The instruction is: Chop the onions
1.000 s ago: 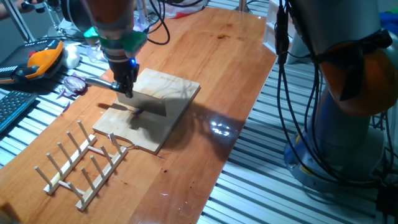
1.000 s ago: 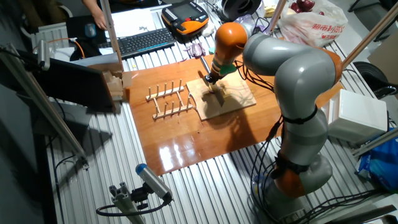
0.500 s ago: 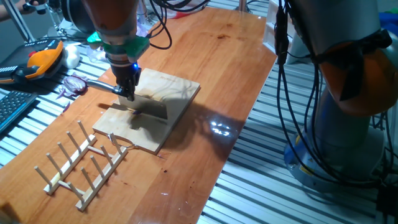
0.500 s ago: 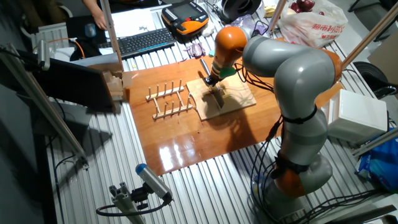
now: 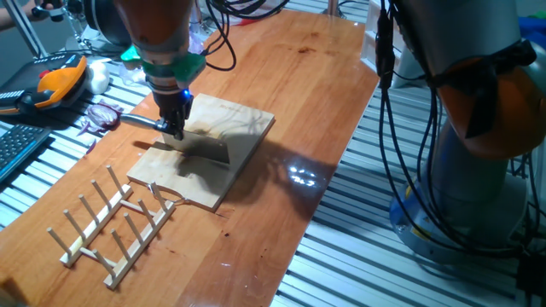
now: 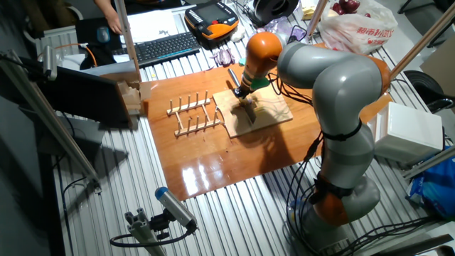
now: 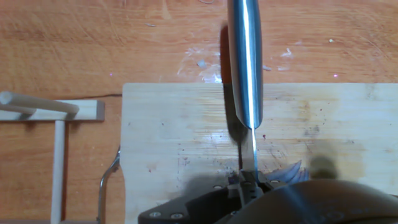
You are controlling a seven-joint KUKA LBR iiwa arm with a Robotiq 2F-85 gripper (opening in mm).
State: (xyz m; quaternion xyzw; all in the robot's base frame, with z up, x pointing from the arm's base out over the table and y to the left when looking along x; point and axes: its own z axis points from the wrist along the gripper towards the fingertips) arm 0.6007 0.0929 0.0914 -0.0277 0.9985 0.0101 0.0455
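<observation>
Change: knife (image 7: 244,68) blade sat higher over the cutting board (image 5: 243,128) 1 s ago, purple sliver showing beside it; now lowered slightly, sliver hidden.
Meaning: likely mid-stroke; chopping not finished.
Claw (image 5: 174,130): clamped on the knife blade just past the handle.
Onions (image 7: 287,170): thin purple slivers under the blade's near end, on the board.
Materials: pale scuffed wood board; polished steel blade; glossy wooden desk (image 5: 316,77); dowel rack (image 5: 111,226) on the left.
</observation>
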